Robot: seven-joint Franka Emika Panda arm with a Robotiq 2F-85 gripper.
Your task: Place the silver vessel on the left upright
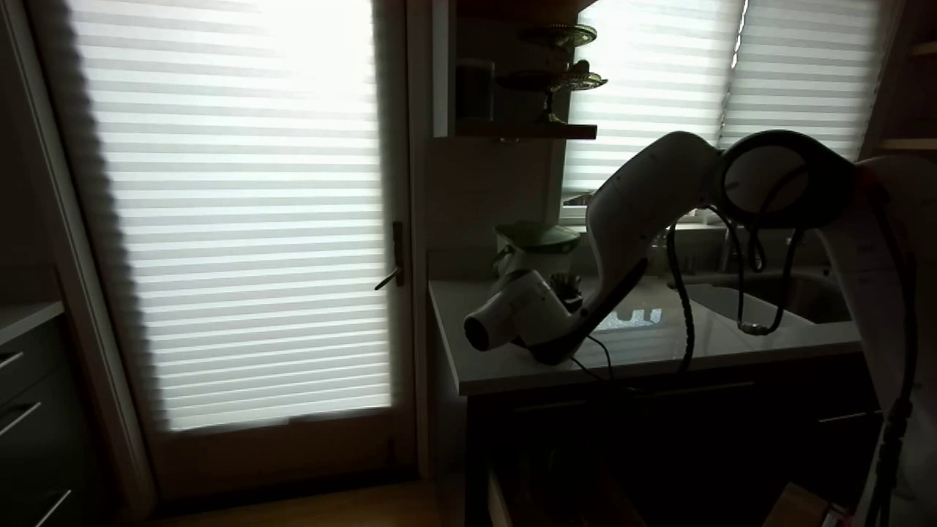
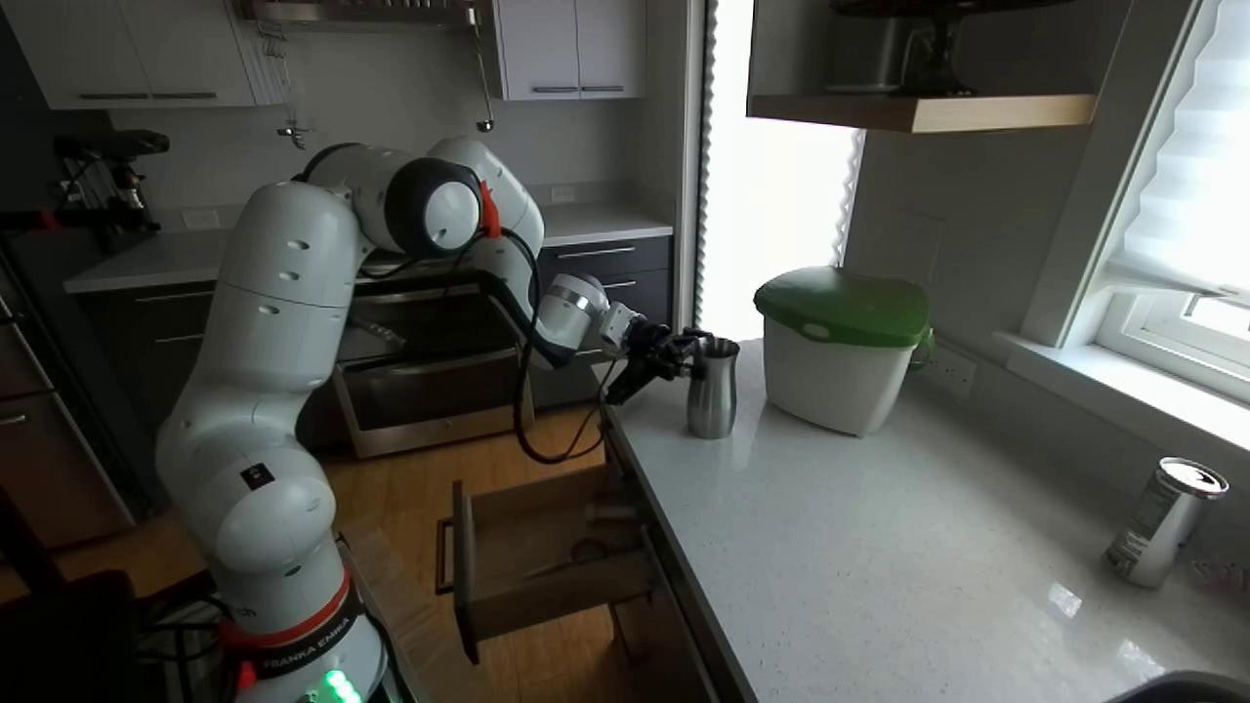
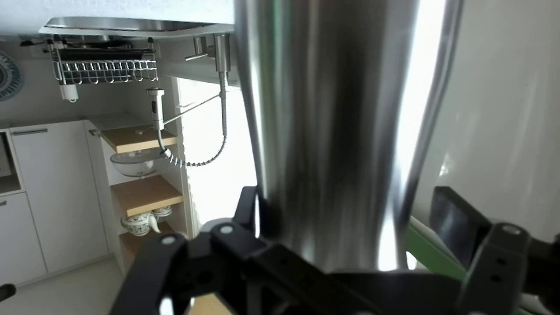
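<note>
The silver vessel (image 2: 713, 391) stands upright on the counter near its far end, with its open rim up. It fills the middle of the wrist view (image 3: 337, 122), where the picture is upside down and its base is cut off. My gripper (image 2: 695, 355) is at the vessel's upper part, level with the rim. In the wrist view the gripper (image 3: 352, 214) is open with the vessel between its fingers. One finger is at or very near the wall; a clear gap separates the other finger from it. In an exterior view the arm (image 1: 534, 315) hides the vessel.
A white bin with a green lid (image 2: 835, 356) stands close beside the vessel. A tilted-looking metal can (image 2: 1162, 527) is farther along the counter (image 2: 879, 586). An open drawer (image 2: 547, 566) juts out below the counter edge. A shelf (image 2: 918, 112) hangs above.
</note>
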